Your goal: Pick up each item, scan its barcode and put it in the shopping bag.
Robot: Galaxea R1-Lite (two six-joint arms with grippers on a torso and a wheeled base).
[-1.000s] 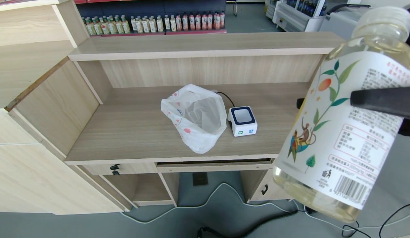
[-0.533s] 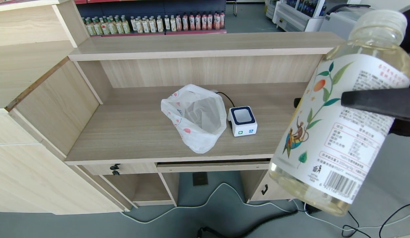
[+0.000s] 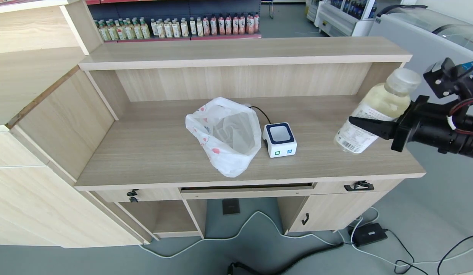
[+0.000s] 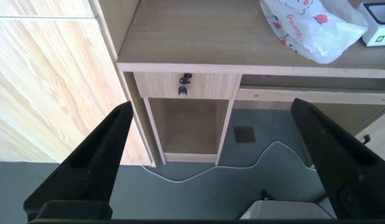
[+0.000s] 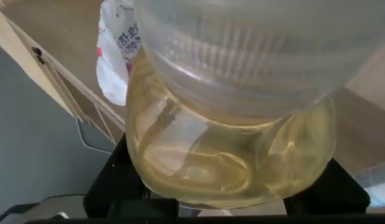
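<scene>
Over the right end of the wooden counter [image 3: 156,152], one pale yellow bottle [image 3: 377,105] hung tilted, clamped in the right gripper [image 3: 370,126]. One open shopping bag [image 3: 226,135] sat just beside one scanner [image 3: 279,139]. The left gripper [image 4: 212,106] gaped, carrying nothing, before the counter. Behind stood a drinks shelf [image 3: 175,28].

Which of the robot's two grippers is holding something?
The right gripper: it is clamped on a bottle of pale drink above the counter. The left gripper hangs open with nothing in it.
</scene>
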